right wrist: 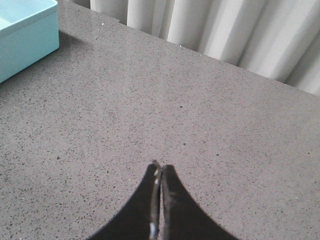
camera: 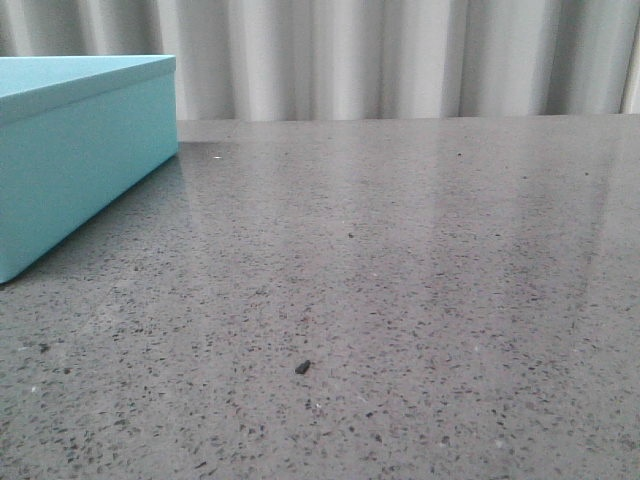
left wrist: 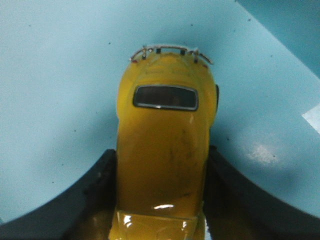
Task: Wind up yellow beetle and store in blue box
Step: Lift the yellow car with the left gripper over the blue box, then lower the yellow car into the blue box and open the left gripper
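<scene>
Yellow gloss fills the left wrist view: the left gripper (left wrist: 161,200) has its dark fingers (left wrist: 95,200) clamped on either flank of the small glossy yellow toy Beetle car (left wrist: 165,145), and it's held firm, chrome bumper (left wrist: 170,51) pointing to twelve o'clock. Out beyond the car, pale turquoise all round, with a darker turquoise band rising at two o'clock. That looks like the floor and inner wall of the large light turquoise-blue rectangular box (camera: 80,170), so the car is hanging inside it or just over it. Whether the wheels are touching the bottom, I can't tell.

Over to the right gripper (right wrist: 160,200): jaws pressed tight together, nothing between them, hovering above the speckled grey stone tabletop (right wrist: 200,125). The box corner sits at ten o'clock in its view, well apart. In the front view the box stands at nine o'clock, white curtain (camera: 400,55) behind, and neither arm shows.

Progress? By my reading, we're at the final stretch: the storing step is in hand. Winding can't be confirmed from here. What's left is letting go of the car and lifting clear.
</scene>
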Controlling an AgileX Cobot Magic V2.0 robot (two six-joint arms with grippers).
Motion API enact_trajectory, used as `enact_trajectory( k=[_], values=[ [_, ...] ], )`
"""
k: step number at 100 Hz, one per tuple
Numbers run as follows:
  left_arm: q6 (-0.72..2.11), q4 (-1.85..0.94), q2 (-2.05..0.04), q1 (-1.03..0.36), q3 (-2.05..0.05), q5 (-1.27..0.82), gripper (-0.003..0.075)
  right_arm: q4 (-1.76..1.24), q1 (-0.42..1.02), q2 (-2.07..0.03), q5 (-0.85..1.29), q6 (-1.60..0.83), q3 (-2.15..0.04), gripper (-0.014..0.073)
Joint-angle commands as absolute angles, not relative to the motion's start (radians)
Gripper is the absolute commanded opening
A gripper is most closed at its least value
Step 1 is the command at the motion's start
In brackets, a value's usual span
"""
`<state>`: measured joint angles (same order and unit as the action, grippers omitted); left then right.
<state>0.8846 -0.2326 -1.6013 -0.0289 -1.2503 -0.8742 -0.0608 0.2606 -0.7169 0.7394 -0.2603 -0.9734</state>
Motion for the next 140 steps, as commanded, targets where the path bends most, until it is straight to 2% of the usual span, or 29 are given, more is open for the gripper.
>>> enact_trajectory(
  k=[1, 9, 16, 34, 44, 55, 63, 77, 102, 122, 140],
  values=[
    [0.874, -0.251, -1.559, -0.026, -1.274, -0.825, 0.0283, -0.065, 0.263, -0.711, 0.67, -0.264, -0.997, -0.0053],
    [0.874, -0.275, -1.559, -0.026, -1.274, -0.825, 0.0426, -0.065, 0.263, -0.711, 0.672, -0.264, -0.997, -0.0053],
    [0.874, -0.294, -1.553, -0.026, -1.274, -0.824, 0.0494, -0.065, 0.263, -0.711, 0.674, -0.264, -0.997, -0.0053],
    [0.874, -0.337, -1.504, -0.026, -1.274, -0.801, 0.0502, -0.065, 0.263, -0.711, 0.691, -0.264, -0.997, -0.0053],
    [0.845, -0.443, -1.447, -0.026, -1.274, -0.771, 0.0445, -0.065, 0.263, -0.711, 0.693, -0.264, -0.997, -0.0053],
    [0.847, -0.529, -1.385, -0.026, -1.274, -0.758, 0.0289, -0.065, 0.263, -0.709, 0.693, -0.264, -0.995, -0.0053],
    [0.845, -0.615, -1.34, -0.026, -1.261, -0.775, 0.0215, -0.058, 0.263, -0.69, 0.681, -0.264, -0.973, -0.0053],
    [0.845, -0.76, -1.234, -0.026, -1.177, -0.783, 0.02, -0.025, 0.263, -0.594, 0.572, -0.264, -0.865, -0.0053],
    [0.845, -0.764, -0.934, -0.026, -0.919, -0.678, 0.0166, 0.122, 0.263, -0.325, 0.342, -0.264, -0.602, -0.0055],
    [0.855, -0.764, -0.622, -0.09, -0.636, -0.463, 0.0089, 0.138, 0.263, -0.174, 0.287, -0.264, -0.452, -0.0055],
    [0.855, -0.766, -0.394, -0.095, -0.432, -0.275, 0.0037, 0.136, 0.263, -0.155, 0.278, -0.264, -0.399, -0.0055]
  ],
)
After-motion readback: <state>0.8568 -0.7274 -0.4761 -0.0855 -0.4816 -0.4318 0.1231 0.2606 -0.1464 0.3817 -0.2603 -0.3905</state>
